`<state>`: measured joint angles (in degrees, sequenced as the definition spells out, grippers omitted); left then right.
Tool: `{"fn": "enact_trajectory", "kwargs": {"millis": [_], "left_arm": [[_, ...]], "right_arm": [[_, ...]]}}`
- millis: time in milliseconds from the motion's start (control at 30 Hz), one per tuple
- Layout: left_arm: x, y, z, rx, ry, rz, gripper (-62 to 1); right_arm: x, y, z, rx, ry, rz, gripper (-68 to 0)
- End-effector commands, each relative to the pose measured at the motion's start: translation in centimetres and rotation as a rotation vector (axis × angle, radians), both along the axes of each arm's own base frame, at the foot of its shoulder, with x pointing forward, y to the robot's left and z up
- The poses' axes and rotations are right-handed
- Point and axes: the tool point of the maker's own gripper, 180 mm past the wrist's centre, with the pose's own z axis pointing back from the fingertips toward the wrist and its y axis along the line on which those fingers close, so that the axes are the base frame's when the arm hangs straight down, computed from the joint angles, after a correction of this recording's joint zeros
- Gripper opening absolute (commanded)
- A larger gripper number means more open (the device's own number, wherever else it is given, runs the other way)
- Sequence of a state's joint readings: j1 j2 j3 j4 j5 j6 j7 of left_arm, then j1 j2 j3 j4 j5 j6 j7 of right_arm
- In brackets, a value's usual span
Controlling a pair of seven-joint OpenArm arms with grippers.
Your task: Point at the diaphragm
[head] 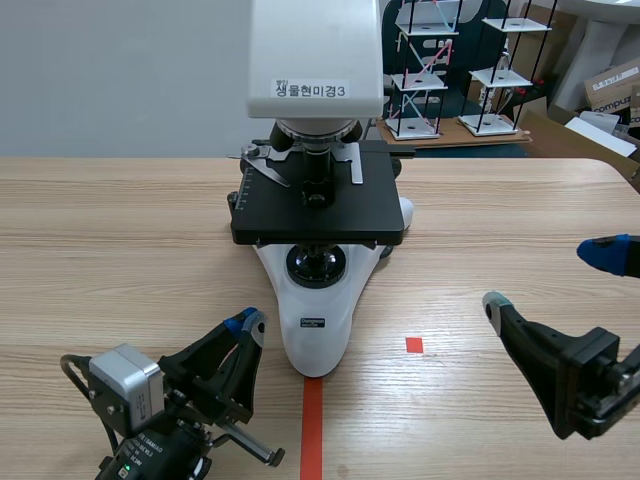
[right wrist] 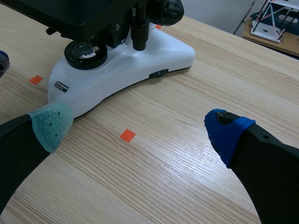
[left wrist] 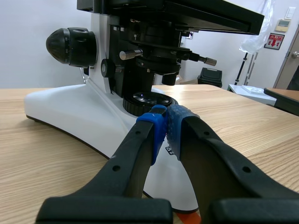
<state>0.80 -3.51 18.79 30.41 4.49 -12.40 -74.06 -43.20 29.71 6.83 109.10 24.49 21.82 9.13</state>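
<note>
Scene view gave us the microscope (head: 318, 180) standing on the table (head: 120, 230), its white base (head: 318, 350) toward us and its black stage (head: 318, 215) hiding what sat beneath. Our left gripper (head: 248, 322) lay low, just beside the base's left edge, its fingers pressed together with nothing between them. In the left wrist view the blue pads (left wrist: 152, 130) met tip to tip. Ahead of and above those tips we saw the diaphragm (left wrist: 161, 63), the black housing under the stage. It sat directly over the round lamp lens (left wrist: 145, 99) in the base, and a small lever (left wrist: 202, 59) jutted from its side. The tips stood below it and apart. Our right gripper (head: 548, 278) rested at the table's right side, well apart from the microscope, fingers spread wide and holding nothing.
</note>
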Motion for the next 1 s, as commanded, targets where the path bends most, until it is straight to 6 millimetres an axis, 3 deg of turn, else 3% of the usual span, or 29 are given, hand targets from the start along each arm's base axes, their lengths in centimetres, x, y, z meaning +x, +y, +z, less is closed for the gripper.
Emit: {"fn": "enact_trajectory", "kwargs": {"millis": [0,967], "left_arm": [[0.27,0.1,1.06,-0.026,-0.038,0.008,-58.2],[0.72,0.11,1.4,-0.026,-0.051,0.009,-58.2]], "right_arm": [[0.33,0.3,1.16,0.013,-0.038,0.011,-5.4],[0.33,0.3,1.16,0.013,-0.038,0.011,-5.4]]}}
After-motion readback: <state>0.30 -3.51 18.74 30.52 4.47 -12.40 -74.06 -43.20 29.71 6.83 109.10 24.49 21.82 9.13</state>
